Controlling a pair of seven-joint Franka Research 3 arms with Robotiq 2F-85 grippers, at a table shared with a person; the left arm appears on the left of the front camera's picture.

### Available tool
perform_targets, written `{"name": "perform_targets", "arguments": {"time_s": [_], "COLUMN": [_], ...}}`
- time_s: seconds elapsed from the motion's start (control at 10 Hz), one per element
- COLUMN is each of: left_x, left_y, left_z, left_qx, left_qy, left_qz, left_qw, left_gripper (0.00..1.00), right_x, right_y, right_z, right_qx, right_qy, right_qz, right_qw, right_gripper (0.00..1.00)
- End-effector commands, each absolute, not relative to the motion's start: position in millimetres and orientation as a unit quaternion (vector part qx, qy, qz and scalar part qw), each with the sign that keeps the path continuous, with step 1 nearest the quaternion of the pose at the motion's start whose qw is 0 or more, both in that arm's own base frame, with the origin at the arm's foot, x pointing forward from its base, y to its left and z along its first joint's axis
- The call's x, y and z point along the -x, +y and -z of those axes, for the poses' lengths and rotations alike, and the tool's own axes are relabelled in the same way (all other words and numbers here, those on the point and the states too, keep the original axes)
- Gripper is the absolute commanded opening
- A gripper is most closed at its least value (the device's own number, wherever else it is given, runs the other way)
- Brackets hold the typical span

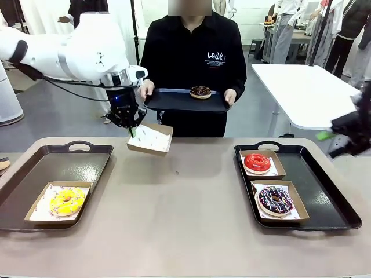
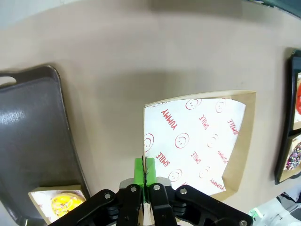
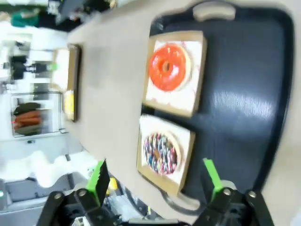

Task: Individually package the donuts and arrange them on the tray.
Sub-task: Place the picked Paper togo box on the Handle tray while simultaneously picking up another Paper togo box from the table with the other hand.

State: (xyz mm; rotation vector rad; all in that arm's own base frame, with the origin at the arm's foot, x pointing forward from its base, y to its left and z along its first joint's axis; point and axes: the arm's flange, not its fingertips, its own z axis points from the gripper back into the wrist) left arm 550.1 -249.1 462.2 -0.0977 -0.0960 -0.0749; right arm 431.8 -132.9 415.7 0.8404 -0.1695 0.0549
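Note:
My left gripper [image 1: 133, 128] [image 2: 146, 170] is shut on the rim of an empty paper-lined cardboard box [image 1: 151, 139] [image 2: 197, 141], holding it tilted above the table's far side. The person across the table holds a dark tray [image 1: 174, 102] carrying the chocolate donut [image 1: 200, 91]. The yellow donut [image 1: 66, 201] [image 2: 66, 205] lies in a box on the left tray [image 1: 52, 165]. The red donut [image 1: 257, 163] [image 3: 169, 66] and the sprinkled donut [image 1: 275, 199] [image 3: 161, 153] each sit in a box on the right tray [image 1: 324, 191] [image 3: 244, 94]. My right gripper [image 1: 326, 136] [image 3: 154, 165] hovers open above that tray, holding nothing.
The beige table [image 1: 179, 220] lies bare between the two trays. A white table [image 1: 307, 87] stands behind on the right. The person's hands grip both ends of the held tray, close to my left gripper.

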Motion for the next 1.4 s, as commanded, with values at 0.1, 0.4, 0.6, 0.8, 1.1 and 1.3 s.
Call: {"name": "perform_targets", "arguments": {"time_s": [0.1,0.4,0.6,0.8,1.1,1.3], "left_x": [-574.3,-568.4,-568.4,-568.4,-568.4,-568.4], "left_y": [-257.4,-253.2,-253.2,-253.2,-253.2,-253.2], "left_z": [-486.8,-489.8,-489.8,-489.8,-489.8,-489.8], "left_qx": [0.042,0.055,0.055,0.055,0.055,0.055], "left_qy": [-0.055,-0.059,-0.059,-0.059,-0.059,-0.059], "left_qz": [0.027,0.031,0.031,0.031,0.031,0.031], "left_qw": [0.997,0.996,0.996,0.996,0.996,0.996], "left_gripper": [0.0,0.0,0.0,0.0,0.0,0.0], "right_x": [-402.9,-392.4,-391.4,-385.3,-384.1,-384.1], "right_y": [-194.6,-243.7,-263.3,-274.2,-269.3,-269.3], "right_z": [-388.0,-376.4,-372.0,-367.3,-369.3,-369.3], "right_qx": [-0.492,-0.566,-0.602,-0.616,-0.611,-0.611], "right_qy": [-0.077,-0.149,-0.164,-0.169,-0.16,-0.16], "right_qz": [-0.025,0.035,0.044,0.036,0.049,0.049], "right_qw": [0.867,0.81,0.78,0.768,0.774,0.774], "right_gripper": [1.0,1.0,1.0,1.0,1.0,1.0]}}
